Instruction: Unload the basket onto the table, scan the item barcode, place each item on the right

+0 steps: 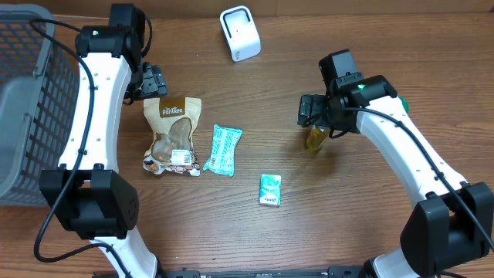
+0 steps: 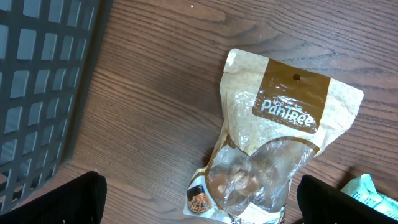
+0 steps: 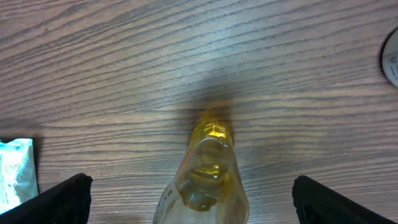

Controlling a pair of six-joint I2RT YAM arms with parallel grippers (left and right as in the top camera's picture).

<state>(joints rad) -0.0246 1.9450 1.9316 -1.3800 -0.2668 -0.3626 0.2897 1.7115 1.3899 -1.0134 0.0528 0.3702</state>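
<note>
Left gripper (image 1: pixel 152 79) has its jaws spread wide and holds nothing, hovering just past the top edge of the snack pouch (image 1: pixel 171 135), which lies flat on the table near the basket (image 1: pixel 23 116). Right of the pouch lie a teal packet (image 1: pixel 223 149) and a small teal box (image 1: pixel 270 190). Well right of the pouch, the yellow bottle (image 1: pixel 315 140) sits between the wide-open fingers of the right gripper (image 1: pixel 311 114), neither finger seen touching it.
</note>
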